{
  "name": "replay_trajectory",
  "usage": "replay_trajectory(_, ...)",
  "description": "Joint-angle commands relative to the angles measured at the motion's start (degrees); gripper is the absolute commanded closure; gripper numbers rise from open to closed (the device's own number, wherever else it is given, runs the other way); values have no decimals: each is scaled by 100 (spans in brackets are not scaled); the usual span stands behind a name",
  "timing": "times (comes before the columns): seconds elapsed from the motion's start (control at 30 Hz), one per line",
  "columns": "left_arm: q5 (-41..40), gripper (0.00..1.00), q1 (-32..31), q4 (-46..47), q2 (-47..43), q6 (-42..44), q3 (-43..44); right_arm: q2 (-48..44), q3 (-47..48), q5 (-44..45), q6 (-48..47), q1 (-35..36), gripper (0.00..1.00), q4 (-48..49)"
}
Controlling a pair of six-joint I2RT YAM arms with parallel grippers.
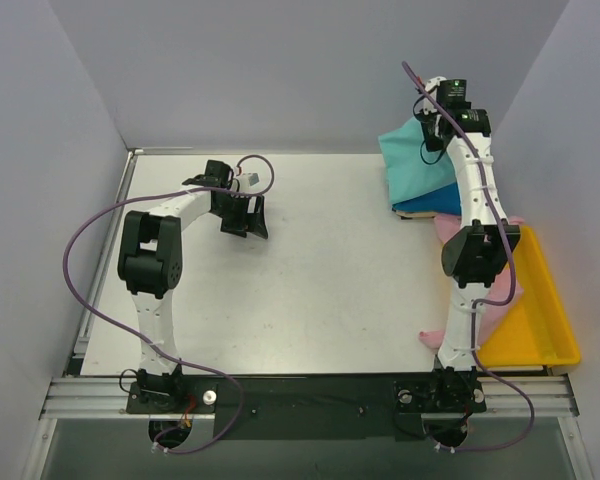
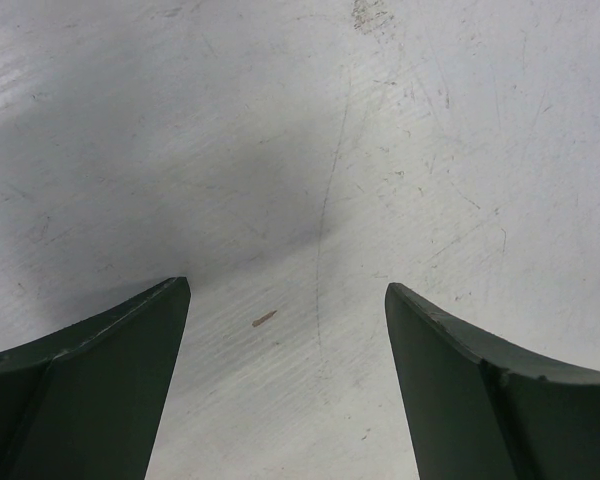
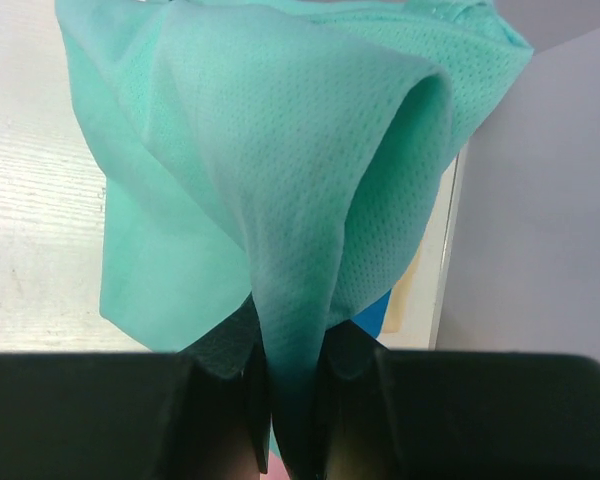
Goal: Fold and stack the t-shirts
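My right gripper (image 3: 290,375) is shut on a fold of the teal-green t-shirt (image 3: 270,160) and holds it lifted at the table's far right; in the top view the gripper (image 1: 432,140) sits over the teal-green t-shirt (image 1: 412,170). The deep blue t-shirt (image 1: 420,205) lies under it, a sliver also showing in the right wrist view (image 3: 372,318). A cream edge (image 3: 400,300) shows beside the blue. The pink t-shirt (image 1: 505,295) lies rumpled by the right arm, partly in the tray. My left gripper (image 1: 248,222) is open and empty above the bare table (image 2: 300,200).
A yellow plastic tray (image 1: 545,320) stands at the right edge of the table. Grey walls enclose the table on the left, back and right. The right wall (image 3: 540,220) is close to the lifted shirt.
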Motion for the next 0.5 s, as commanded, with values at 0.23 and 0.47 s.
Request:
replay_trajectory(0.23,-329,9,19,-201,-214,226,170,50,-201,-176,-65,-522,100,96)
replay_trajectory(0.47,-452,9,28,-272,-249,393,187,446,-130,-518,-30,-795,100,315)
